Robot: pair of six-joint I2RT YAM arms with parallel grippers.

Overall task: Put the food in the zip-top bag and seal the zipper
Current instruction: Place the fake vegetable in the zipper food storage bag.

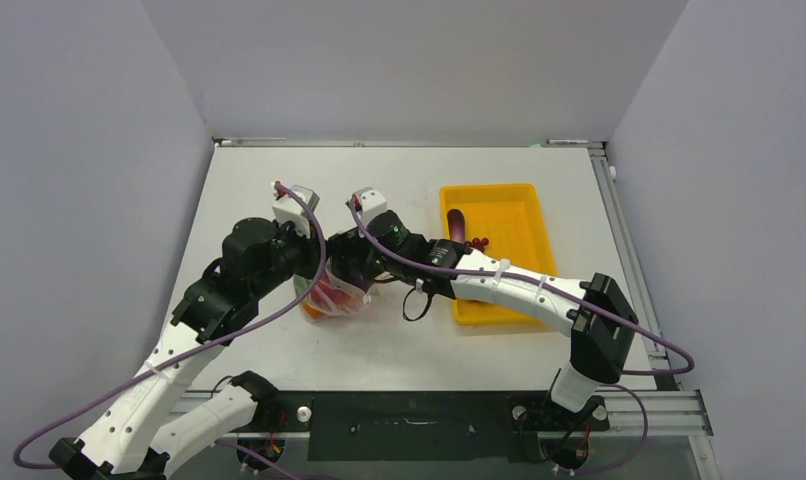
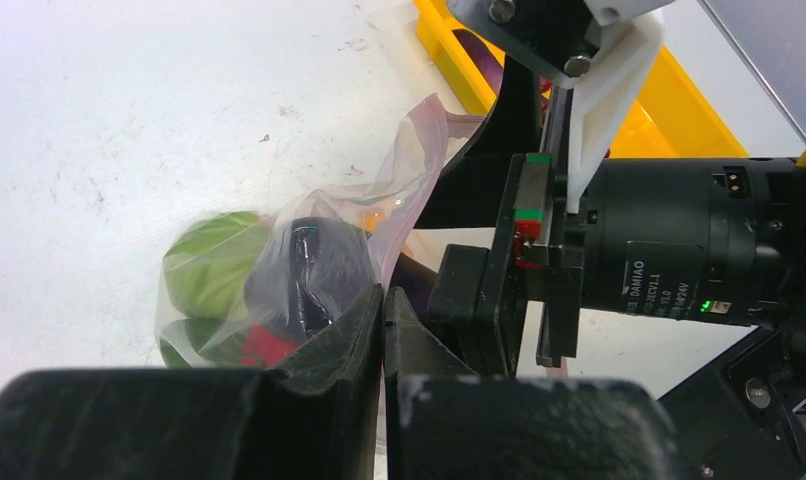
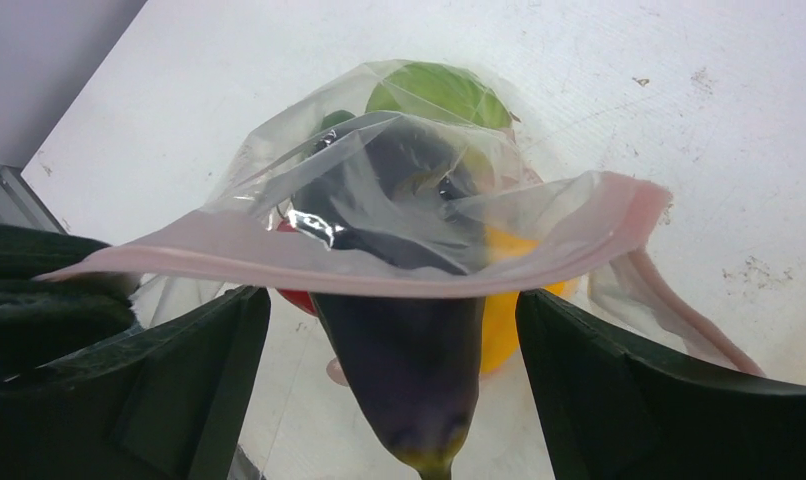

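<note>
Item: one zip-top bag [image 3: 279, 170], at 9 o'clock from one yellow tray [image 1: 534, 200], pink zipper [image 3: 379, 275] unsealed. It holds two green pieces [image 3: 439, 92], one yellow piece [image 3: 504, 320] and one red piece [image 3: 297, 298], all blurred by plastic, and one eggplant [image 3: 409, 370] half out of the mouth. The left gripper [image 2: 383, 310] is clamped tight on the bag's rim and the right gripper [image 3: 389, 300] is spread wide, straddling the eggplant untouched; the tray holds one grape bunch [image 1: 476, 242] and one purple piece [image 1: 458, 220].

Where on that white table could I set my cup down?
Bare white table runs along the far edge, left of the yellow plastic tray. Another free patch lies on the near side of the clear dotted plastic bag. The middle is crowded: the left arm and right arm meet at the bag.
</note>
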